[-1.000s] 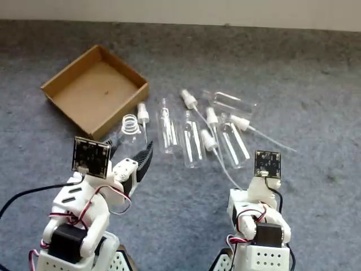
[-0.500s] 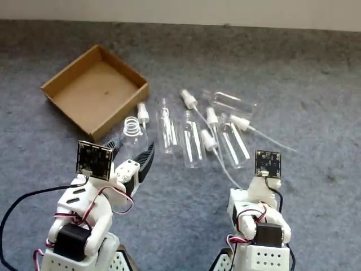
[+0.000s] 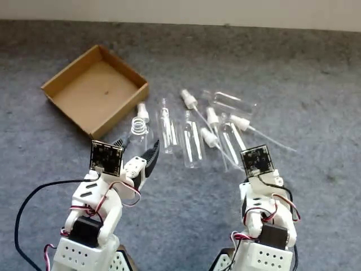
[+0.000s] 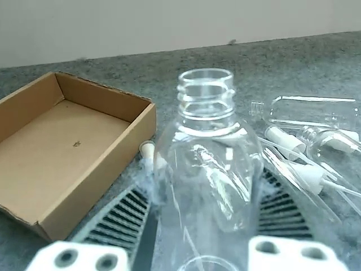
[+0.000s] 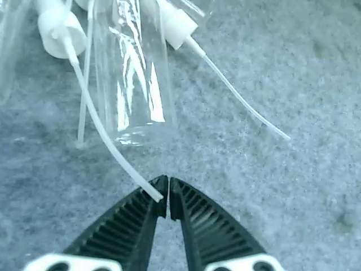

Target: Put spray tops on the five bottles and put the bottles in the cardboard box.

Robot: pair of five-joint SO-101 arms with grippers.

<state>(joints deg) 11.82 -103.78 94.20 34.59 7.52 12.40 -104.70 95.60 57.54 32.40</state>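
Left gripper squeezes a clear bottle with no top, near the cardboard box ahead, while the right gripper is pinched together.

Bright, even light, faint shadows, glints on bottle.

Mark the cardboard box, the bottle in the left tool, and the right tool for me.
cardboard box (image 3: 93,93): high view, bare floor.
bottle (image 4: 208,164): left wrist view, clear body.
right tool (image 5: 168,197): right wrist view, between fingertips.
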